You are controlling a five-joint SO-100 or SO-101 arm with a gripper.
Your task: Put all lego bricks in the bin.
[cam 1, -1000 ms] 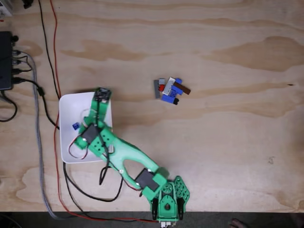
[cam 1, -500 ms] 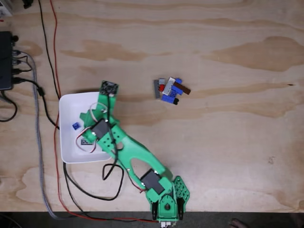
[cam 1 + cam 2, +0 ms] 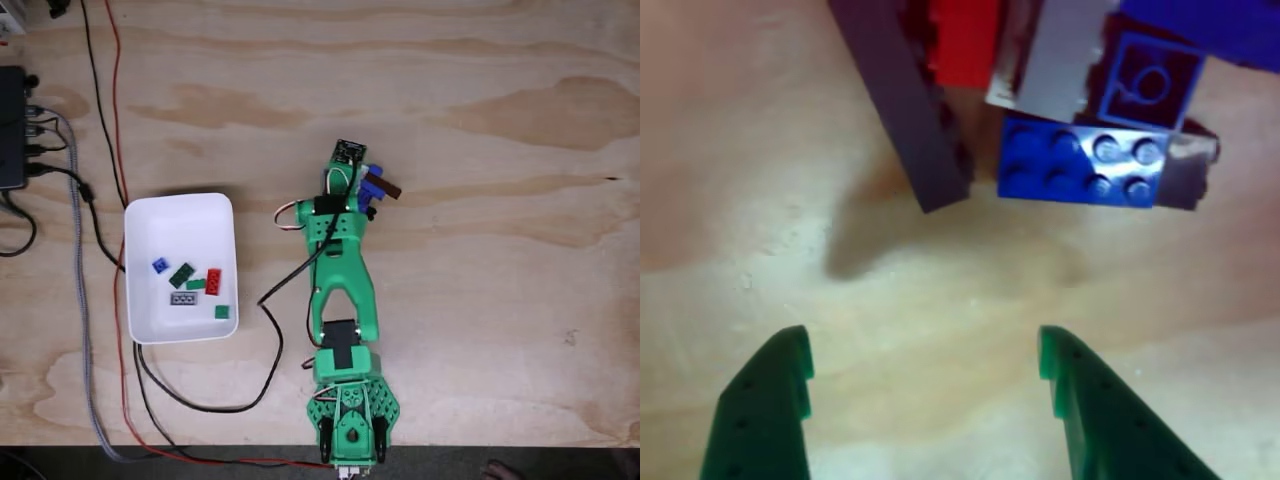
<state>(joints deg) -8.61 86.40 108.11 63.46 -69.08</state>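
Green plastic fingers of your hand (image 3: 925, 390) stand spread and empty above the plywood desk (image 3: 480, 300), just short of the heap of small studded lego bricks (image 3: 1080, 160); six more lie in the white shallow plastic bin (image 3: 180, 215) at the fixed view's left.

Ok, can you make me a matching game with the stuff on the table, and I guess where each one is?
Things:
1. small red plastic lego brick
2. brown flat lego plate
3. white shallow plastic bin
4. black box with cables

Places in the fixed view:
A. at the left edge of the picture
B. inside the bin
C. in the pile at the arm's tip
D. left of the green arm, on the wood

Pairs: 1-B, 2-C, 3-D, 4-A
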